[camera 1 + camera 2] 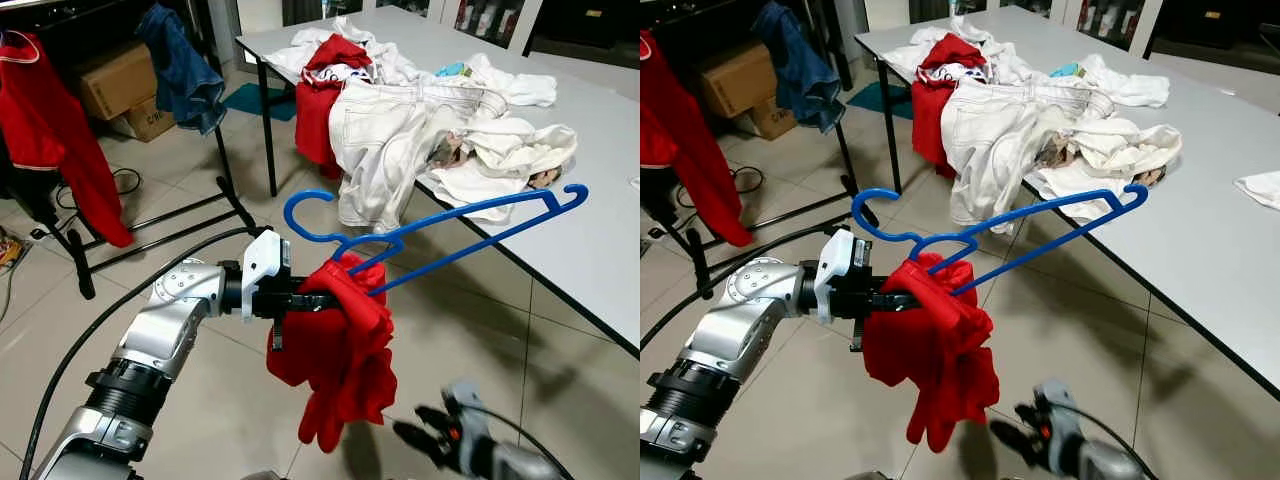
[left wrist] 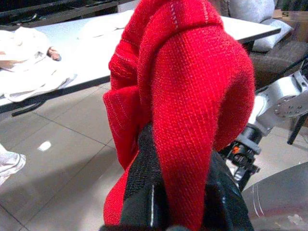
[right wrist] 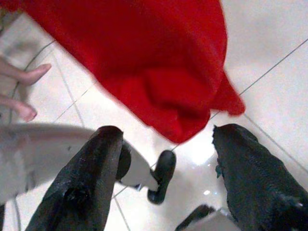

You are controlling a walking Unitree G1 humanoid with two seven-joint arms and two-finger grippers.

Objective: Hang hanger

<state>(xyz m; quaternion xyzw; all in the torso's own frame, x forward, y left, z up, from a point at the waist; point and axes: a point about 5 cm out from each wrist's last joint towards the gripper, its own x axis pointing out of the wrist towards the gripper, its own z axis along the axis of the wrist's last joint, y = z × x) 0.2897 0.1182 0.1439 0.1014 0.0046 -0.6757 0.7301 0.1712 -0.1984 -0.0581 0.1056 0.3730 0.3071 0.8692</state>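
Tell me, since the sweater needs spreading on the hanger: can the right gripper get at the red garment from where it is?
Probably yes. The right gripper sits open just to the right of the hanging red garment, with only bare floor tiles between them; the left gripper holds the garment's top.

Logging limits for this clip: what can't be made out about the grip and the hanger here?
- Left gripper: its fingertips are buried in the red garment in the eye and left wrist views, so what they pinch is hidden.
- Blue hanger: its lower end vanishes into that garment.
- Right gripper: blurred, partly cut off at the bottom edge.
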